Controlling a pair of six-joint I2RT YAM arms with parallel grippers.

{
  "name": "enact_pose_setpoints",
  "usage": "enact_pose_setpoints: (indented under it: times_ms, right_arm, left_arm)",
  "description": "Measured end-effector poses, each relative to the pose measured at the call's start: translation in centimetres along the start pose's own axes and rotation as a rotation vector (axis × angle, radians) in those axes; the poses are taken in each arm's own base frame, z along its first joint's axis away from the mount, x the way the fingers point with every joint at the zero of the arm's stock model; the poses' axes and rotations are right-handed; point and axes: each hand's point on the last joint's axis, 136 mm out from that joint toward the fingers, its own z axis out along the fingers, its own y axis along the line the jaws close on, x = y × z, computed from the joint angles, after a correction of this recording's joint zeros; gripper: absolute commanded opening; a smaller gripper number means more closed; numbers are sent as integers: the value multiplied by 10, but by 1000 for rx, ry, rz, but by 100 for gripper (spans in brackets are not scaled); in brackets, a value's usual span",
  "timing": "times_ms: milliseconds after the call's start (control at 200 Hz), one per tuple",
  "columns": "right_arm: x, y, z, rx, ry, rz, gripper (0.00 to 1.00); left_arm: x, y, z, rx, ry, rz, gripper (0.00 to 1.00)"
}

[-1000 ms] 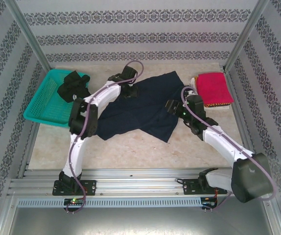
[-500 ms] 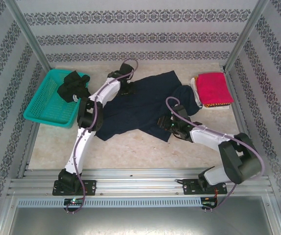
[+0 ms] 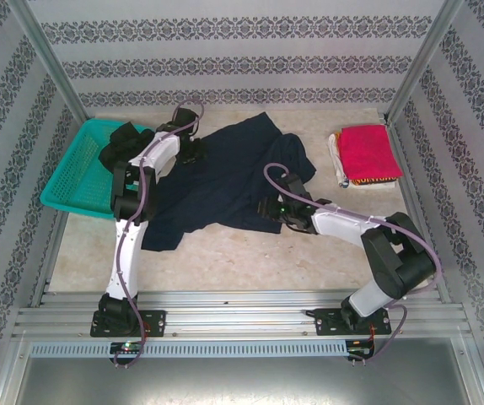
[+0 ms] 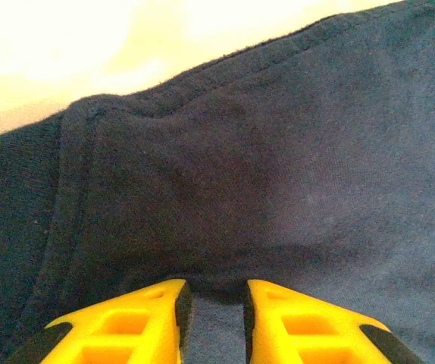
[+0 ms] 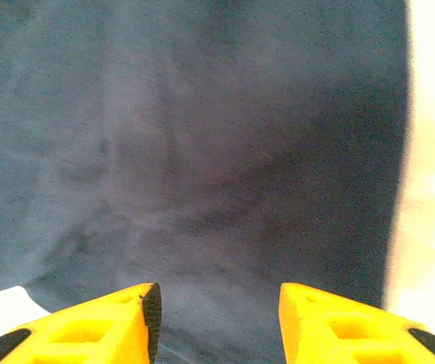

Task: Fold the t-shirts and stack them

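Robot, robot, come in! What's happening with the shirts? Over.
Left gripper pinching blue shirt. Right gripper open above it. Red shirt folded at right, nothing blocking.

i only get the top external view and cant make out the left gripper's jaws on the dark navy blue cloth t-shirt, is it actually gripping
observer: yes. In the left wrist view the left gripper has its yellow fingers nearly together, with a pucker of the dark navy blue cloth t-shirt pinched between them, close behind a stitched hem.
operator: and the right one
observer: in the right wrist view the right gripper has its jaws wide apart over flat navy cloth, with no fold between them that I can see.
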Motion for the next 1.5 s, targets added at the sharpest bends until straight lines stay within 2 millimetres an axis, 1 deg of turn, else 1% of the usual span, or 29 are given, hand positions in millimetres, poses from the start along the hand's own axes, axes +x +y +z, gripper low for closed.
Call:
enact_pose_setpoints:
  times_ms: [60,125,245,330,455,545,585,625,674,709,799,874,944,1009,1109,1169,1289,1344,1499]
  right_arm:
    - [-6,14,2,4,-14,-62,50]
    - [-6,27,4,15,-20,-128,51]
    - [6,46,11,46,-7,-253,50]
    - [19,51,15,75,13,-327,49]
    - [40,53,24,120,55,-428,48]
    - [50,55,29,137,77,-474,46]
    - [53,56,32,142,86,-491,39]
    - [54,56,33,148,90,-501,28]
    - [54,54,35,163,93,-506,9]
    - [53,52,35,176,91,-507,0]
    - [48,47,32,207,69,-502,0]
    - [43,43,22,223,41,-499,0]
    - [34,39,9,234,3,-482,0]
    - [23,32,-8,235,-48,-441,0]
    - [4,13,-32,234,-123,-345,0]
    - [-5,-2,-43,243,-159,-286,0]
    - [-17,-32,-63,266,-216,-173,0]
    - [-20,-47,-72,271,-240,-112,0]
    - [-22,-99,-104,300,-333,98,0]
  left_arm:
    - [0,1,0,0,-3,-3,28]
    - [0,1,0,1,-6,-5,28]
    - [-1,1,0,4,-10,-8,28]
    - [-1,1,0,7,-13,-8,28]
    - [-1,1,0,8,-14,-8,28]
    - [0,1,0,11,-15,-11,28]
    - [0,1,-1,12,-16,-11,28]
    - [0,0,-1,14,-17,-13,28]
    - [0,0,-1,17,-20,-13,28]
    - [0,0,-1,19,-20,-13,28]
    - [0,1,-1,23,-24,-14,28]
    - [-1,1,-1,26,-26,-15,28]
    - [-1,2,-1,30,-26,-17,28]
    - [-1,1,-1,34,-26,-17,28]
    - [-1,1,-1,38,-26,-17,28]
    - [0,1,-1,38,-27,-17,28]
    - [0,1,-1,41,-29,-17,28]
    - [0,2,-2,44,-30,-18,28]
    - [-1,2,-2,54,-29,-28,28]
